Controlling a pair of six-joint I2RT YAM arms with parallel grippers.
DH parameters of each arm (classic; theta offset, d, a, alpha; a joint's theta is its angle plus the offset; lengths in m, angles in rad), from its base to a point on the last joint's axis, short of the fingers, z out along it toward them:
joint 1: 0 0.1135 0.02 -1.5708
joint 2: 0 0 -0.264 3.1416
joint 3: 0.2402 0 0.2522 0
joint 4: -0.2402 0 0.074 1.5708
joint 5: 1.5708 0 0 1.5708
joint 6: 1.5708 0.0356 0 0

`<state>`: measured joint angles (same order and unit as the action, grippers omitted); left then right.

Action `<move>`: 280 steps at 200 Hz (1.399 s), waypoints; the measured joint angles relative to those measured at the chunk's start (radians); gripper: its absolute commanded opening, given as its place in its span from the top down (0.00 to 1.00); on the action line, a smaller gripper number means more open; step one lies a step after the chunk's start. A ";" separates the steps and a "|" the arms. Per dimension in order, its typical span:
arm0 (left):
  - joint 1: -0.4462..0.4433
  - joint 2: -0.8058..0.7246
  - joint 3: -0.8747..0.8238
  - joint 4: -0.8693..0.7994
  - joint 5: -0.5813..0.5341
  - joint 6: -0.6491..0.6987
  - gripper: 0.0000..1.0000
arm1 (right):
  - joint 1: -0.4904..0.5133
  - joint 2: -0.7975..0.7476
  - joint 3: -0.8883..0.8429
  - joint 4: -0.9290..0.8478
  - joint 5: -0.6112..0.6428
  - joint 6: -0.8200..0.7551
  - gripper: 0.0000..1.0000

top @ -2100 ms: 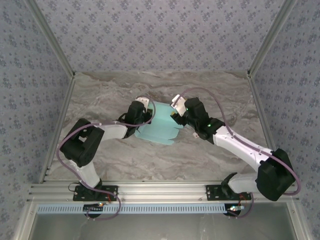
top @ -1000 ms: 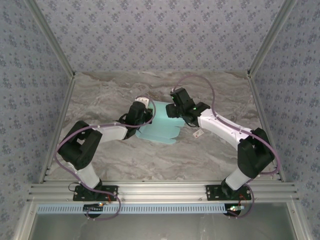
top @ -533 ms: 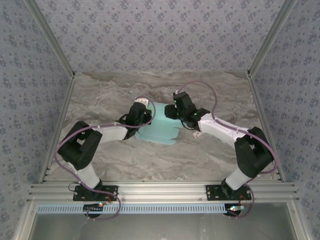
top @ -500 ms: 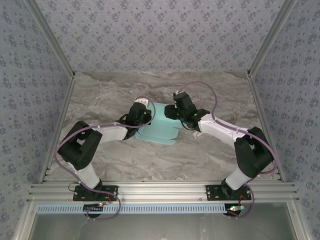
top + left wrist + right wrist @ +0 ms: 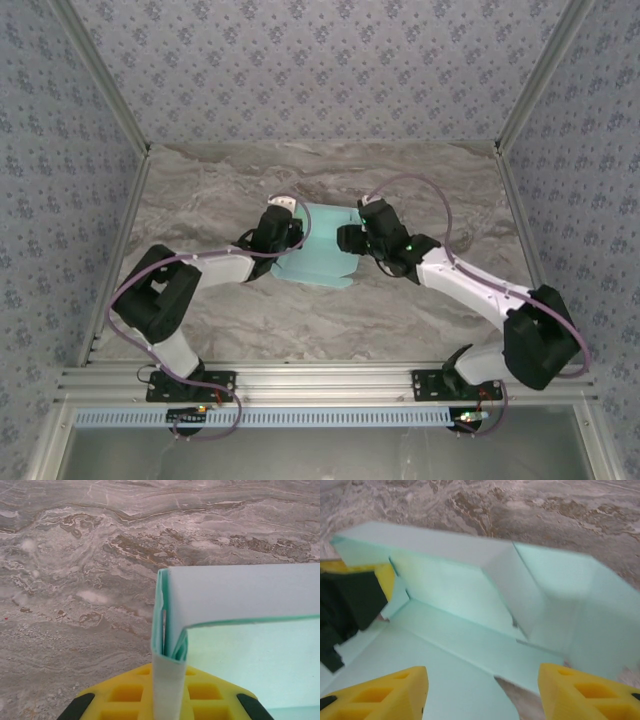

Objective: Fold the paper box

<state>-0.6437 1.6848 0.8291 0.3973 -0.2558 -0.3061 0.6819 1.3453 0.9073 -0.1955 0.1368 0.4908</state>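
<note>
Since the previous frame my right arm (image 5: 470, 285) has swung its elbow out toward the right edge of the table (image 5: 220, 190), and its wrist now sits lower against the right side of the paper box (image 5: 318, 255). My left arm (image 5: 215, 265) has not shifted.

Location: the paper box lies near the middle of the table, between my two wrists, pale cyan, partly raised into walls, with scalloped flaps along its near edge.

Left jaws: nearly closed, pinching a narrow upright strip of the card. In the left wrist view the strip runs down between my yellow pads (image 5: 125, 695) and covers the contact line itself. Beyond them a folded corner of the box (image 5: 240, 605) stands upright; its right part is cut off by the frame.

Right jaws: standing wide. In the right wrist view both yellow fingertips (image 5: 395, 692) are set far apart at the bottom edge, with the card (image 5: 470, 605) lying between and beyond them. I see no fingertip pressing on the card there. This view is soft with blur, so slits and creases are only roughly legible, and the near flap is cut off below.

From above, both sets of jaws are hidden under their own wrist housings.
</note>
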 measured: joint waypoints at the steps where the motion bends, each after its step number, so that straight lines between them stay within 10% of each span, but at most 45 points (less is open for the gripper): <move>1: 0.000 -0.001 0.000 0.000 0.000 0.000 0.89 | 0.001 -0.002 -0.002 -0.003 0.002 0.000 0.36; 131: 0.000 -0.055 -0.023 0.010 -0.003 -0.010 0.89 | 0.006 0.030 -0.166 0.194 0.001 0.285 0.35; 280: 0.000 -0.060 -0.034 0.011 0.007 -0.010 0.89 | -0.010 0.119 -0.145 0.342 -0.097 0.241 0.44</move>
<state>-0.6437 1.6249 0.7948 0.4084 -0.2489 -0.3157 0.6716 1.4639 0.7628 0.1463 0.0395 0.7322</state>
